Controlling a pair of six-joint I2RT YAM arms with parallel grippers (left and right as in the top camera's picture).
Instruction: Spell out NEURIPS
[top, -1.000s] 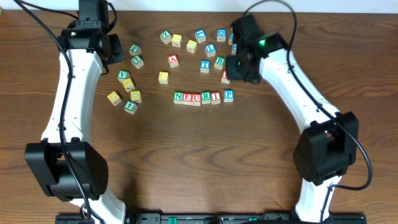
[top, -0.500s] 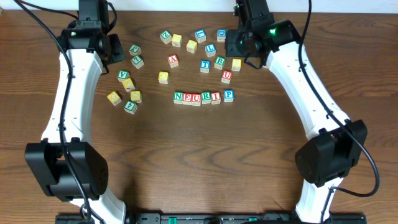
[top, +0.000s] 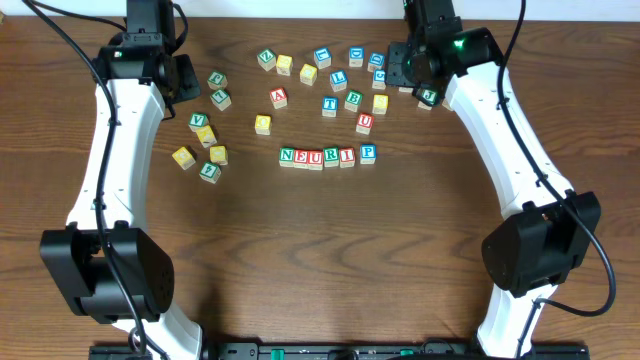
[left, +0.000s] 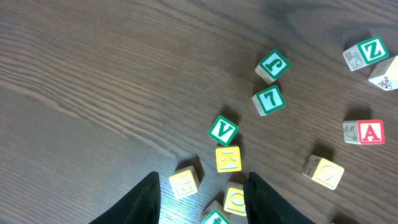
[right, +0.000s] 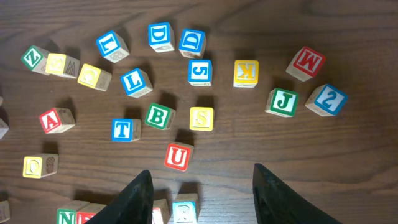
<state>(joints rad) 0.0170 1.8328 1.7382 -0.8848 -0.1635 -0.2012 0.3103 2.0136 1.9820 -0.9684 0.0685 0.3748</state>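
Bench (top: 300, 260): dark wood, alphabet cubes scattered over the far half.

Row at centre, read left to right from overhead: green N (top: 288, 155), red E (top: 301, 156), red U (top: 316, 157), green R (top: 331, 156), red I (top: 346, 156), blue P (top: 368, 153). The first five sit side by side, touching. The P lies just beside the I, with what looks like a thin gap, though the overhead view is too small to be sure. No cube stands to the right of the P.

Yellow S cube (right: 201, 118): not in the row. It lies letter up among the loose cubes beyond the row's right end, just right of green B (right: 160, 116) and just beyond spare U (right: 177, 155). Blue T (right: 125, 129) is left of the B, and red A (right: 57, 120) is further left. Green J (right: 283, 101) and red M (right: 306, 62) are off to the right.

Right hand (right: 202, 171): raised over the far-right cluster. Its fingers are part open and pinch nothing, with bare wood between the tips. The spare U sits just ahead of the gap, nearer the left finger, and the S cube lies beyond it.

Left hand (left: 202, 176): at the far-left side, well apart from the row, and raised off the wood. Its fingers are spread and grip nothing. Green V (left: 222, 130) and yellow K (left: 228, 158) lie ahead of the gap, touching at a corner. Further yellow cubes lie on the bench in line with the gap, none of them pinched.
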